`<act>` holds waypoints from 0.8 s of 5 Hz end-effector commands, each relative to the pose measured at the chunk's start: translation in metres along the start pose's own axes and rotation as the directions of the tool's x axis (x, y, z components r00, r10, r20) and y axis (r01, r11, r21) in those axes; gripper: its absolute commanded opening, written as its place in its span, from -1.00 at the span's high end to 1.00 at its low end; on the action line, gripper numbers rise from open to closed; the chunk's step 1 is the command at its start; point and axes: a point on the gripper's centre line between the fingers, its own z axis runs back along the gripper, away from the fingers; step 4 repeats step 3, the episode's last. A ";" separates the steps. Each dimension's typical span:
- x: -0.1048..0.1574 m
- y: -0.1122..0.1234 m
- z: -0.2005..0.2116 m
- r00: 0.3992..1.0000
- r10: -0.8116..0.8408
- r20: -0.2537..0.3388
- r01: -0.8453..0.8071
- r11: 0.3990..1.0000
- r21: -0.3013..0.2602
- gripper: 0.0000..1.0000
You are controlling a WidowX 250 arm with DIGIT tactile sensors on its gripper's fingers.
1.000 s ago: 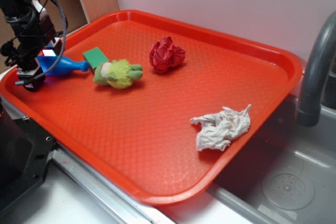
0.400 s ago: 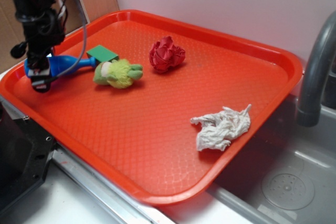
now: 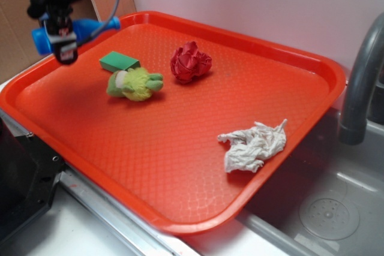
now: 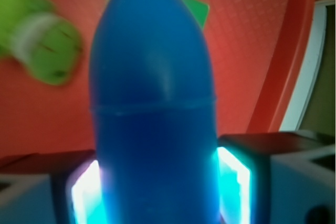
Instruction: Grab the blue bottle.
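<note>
The blue bottle (image 3: 90,27) hangs in the air above the far-left rim of the orange tray (image 3: 180,148), lying roughly level with its neck pointing right. My gripper (image 3: 60,35) is shut on its fat body. In the wrist view the blue bottle (image 4: 152,103) fills the middle, with a finger (image 4: 236,182) pressed against each side, and my gripper (image 4: 156,192) holds it well above the tray.
On the tray lie a green block (image 3: 119,62), a green plush toy (image 3: 134,84), a crumpled red cloth (image 3: 190,63) and a crumpled white cloth (image 3: 253,144). A grey faucet (image 3: 361,82) and the sink (image 3: 324,208) stand to the right. A wall runs behind.
My gripper has risen off the tray with the blue bottle in it, moving up and toward the far-left rim. The green block now shows in full.
</note>
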 end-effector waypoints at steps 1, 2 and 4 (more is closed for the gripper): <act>0.020 -0.006 0.071 0.987 0.150 0.056 -0.142 0.982 -0.126 1.00; 0.032 -0.021 0.076 0.985 0.162 0.060 -0.151 0.975 -0.164 1.00; 0.033 -0.026 0.073 0.983 0.178 0.050 -0.171 0.979 -0.112 1.00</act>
